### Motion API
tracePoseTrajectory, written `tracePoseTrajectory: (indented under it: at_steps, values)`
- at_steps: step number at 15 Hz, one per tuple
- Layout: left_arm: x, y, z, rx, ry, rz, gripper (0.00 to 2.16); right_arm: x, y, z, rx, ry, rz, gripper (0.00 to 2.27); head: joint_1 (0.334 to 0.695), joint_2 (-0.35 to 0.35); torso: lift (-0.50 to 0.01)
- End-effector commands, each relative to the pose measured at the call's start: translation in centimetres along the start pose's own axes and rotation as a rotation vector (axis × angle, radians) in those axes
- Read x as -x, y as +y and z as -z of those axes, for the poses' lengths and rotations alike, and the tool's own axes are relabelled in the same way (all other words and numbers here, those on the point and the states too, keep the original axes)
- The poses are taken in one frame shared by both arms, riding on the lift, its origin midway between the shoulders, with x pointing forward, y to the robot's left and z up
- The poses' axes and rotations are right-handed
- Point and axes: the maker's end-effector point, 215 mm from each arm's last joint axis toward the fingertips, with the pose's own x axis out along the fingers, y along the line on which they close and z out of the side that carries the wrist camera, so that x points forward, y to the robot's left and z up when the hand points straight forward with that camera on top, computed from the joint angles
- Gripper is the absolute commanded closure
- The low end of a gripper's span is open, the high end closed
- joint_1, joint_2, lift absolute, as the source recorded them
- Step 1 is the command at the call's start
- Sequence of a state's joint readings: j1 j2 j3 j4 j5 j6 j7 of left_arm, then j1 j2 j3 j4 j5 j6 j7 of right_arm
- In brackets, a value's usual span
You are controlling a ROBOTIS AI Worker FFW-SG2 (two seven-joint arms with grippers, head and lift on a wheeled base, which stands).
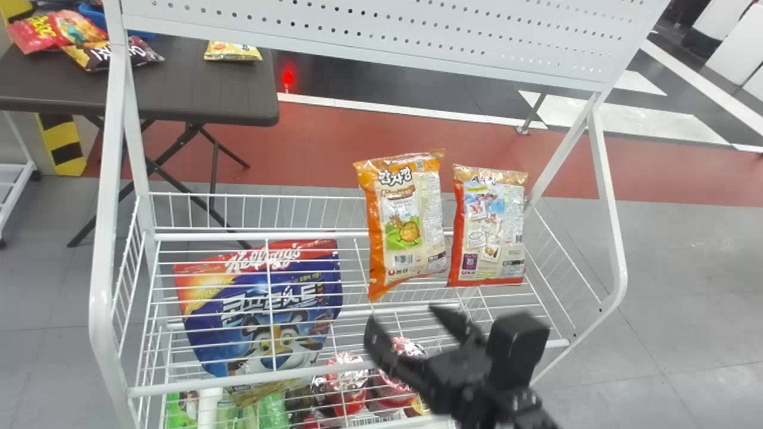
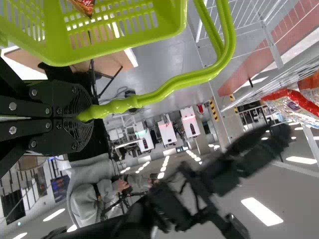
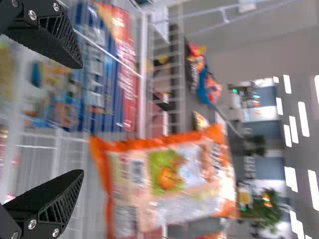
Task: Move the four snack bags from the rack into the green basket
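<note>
Well, right gripper [image 1: 401,316] gapes; bags [image 1: 408,223] upright.

A big, bright room with a gray and red floor
Gray floor tiles [image 1: 673,256] meet a wide red strip [image 1: 322,140], and past it the floor is dark with fat white lines [image 1: 667,113]. A dark table [image 1: 197,89] stands on thin crossed legs, near yellow and black stripes [image 1: 61,143]. Long white lights [image 2: 261,211] shine up on the ceiling. A leafy green plant [image 3: 269,204] is far back.
</note>
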State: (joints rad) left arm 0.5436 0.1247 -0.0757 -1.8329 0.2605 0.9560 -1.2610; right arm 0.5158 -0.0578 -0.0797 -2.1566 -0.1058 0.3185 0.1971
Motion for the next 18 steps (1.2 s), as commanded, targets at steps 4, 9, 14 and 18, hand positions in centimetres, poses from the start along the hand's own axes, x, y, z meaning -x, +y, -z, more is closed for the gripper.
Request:
tracePoseTrajectory:
  at_steps: [4, 9, 14, 18]
  values:
    - [0.3, 0.1, 0.0, 0.001, -0.003, -0.007, 1.85, -8.8, -5.1, -5.1, 0.076, -0.076, 0.101, 0.07, 0.695, -0.35, 0.0]
    - [0.2, 0.2, -0.2, -0.001, 0.0, -0.008, 1.85, -13.1, -8.5, -2.3, 0.062, 0.026, 0.102, 0.36, 0.695, -0.35, 0.0]
    - [0.0, 0.2, -0.3, -0.001, -0.002, -0.005, 1.85, -13.3, -6.5, -0.4, 0.022, 0.103, -0.032, 2.14, 0.695, -0.35, 0.0]
    - [0.0, 0.1, -0.1, 0.002, -0.001, -0.003, 1.85, -11.6, -6.5, -0.9, 0.012, 0.085, -0.03, 2.15, 0.695, -0.35, 0.0]
